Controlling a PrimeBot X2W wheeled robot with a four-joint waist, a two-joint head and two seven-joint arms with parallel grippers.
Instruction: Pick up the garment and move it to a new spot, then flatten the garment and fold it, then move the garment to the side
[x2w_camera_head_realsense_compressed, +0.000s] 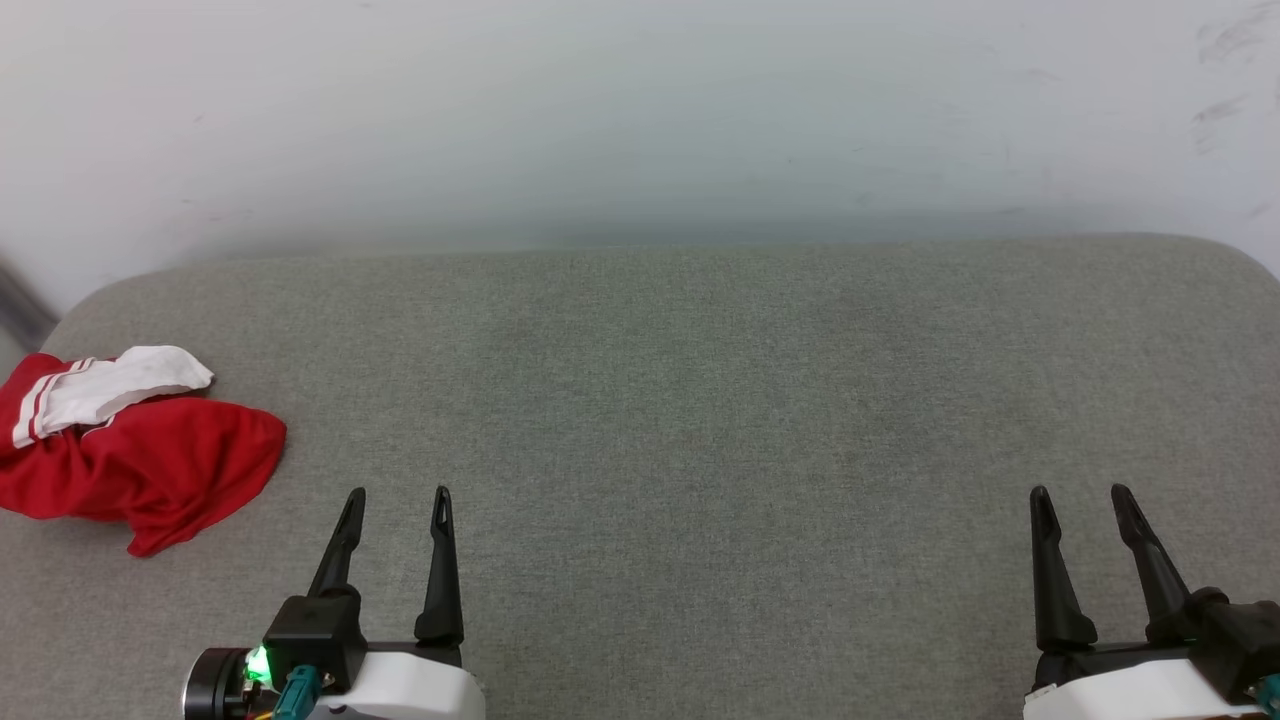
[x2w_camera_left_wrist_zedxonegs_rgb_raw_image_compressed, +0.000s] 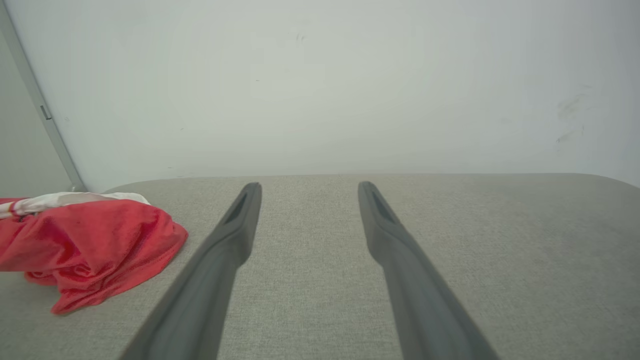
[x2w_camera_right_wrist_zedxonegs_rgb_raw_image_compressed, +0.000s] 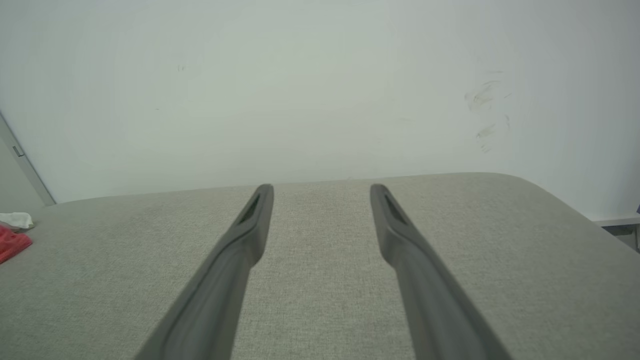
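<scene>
- I have my left gripper low on the left, pointing forward, jaws spread wide and empty.
- My right gripper mirrors it on the right, jaws equally wide, empty.

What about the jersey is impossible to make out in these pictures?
1. Head view: the jersey runs past the left edge, so its full outline is cut off.
2. Left wrist view: it lies crumpled, so its own folds hide the front; the left edge cuts it too.
3. Right wrist view: a small bit at the left edge, too small for detail.
</scene>
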